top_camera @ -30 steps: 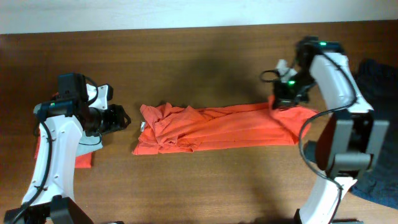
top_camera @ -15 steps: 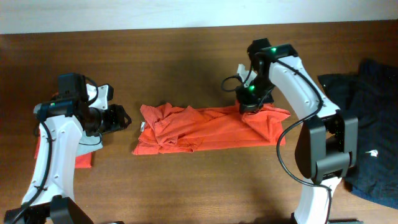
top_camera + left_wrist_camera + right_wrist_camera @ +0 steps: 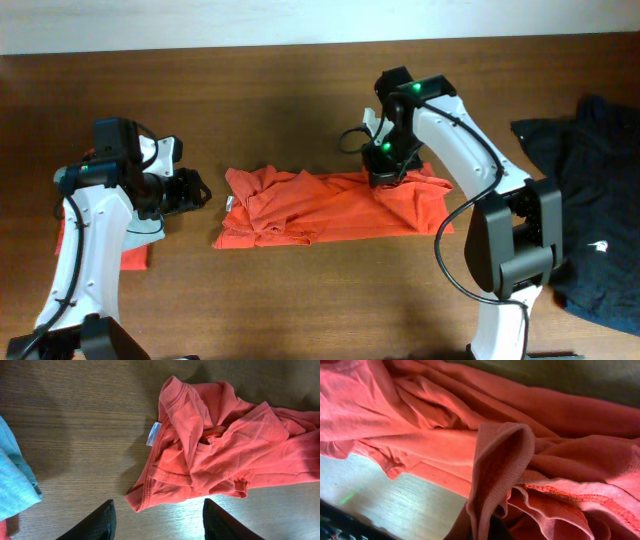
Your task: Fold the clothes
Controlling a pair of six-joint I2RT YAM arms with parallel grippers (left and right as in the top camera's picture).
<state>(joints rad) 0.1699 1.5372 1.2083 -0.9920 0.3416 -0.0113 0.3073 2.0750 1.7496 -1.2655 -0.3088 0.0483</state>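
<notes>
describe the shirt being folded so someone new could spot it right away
Look to the middle of the wooden table, between the two arms. There a crumpled red-orange shirt lies stretched in a long strip, its right end pinched by the right end effector. It is the only bright garment spread out; the dark navy garment sits at the right edge.

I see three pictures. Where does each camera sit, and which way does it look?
Overhead: fixed above the table, looking straight down; shows both arms, the red-orange T-shirt and a dark garment.
Left wrist: on the left arm, looking down past the open left gripper at the shirt's collar end and white tag.
Right wrist: on the right arm, close against the shirt; the right gripper pinches a fold at the bottom edge.
Shared: all see the T-shirt; overhead and left wrist both show the tag.
</notes>
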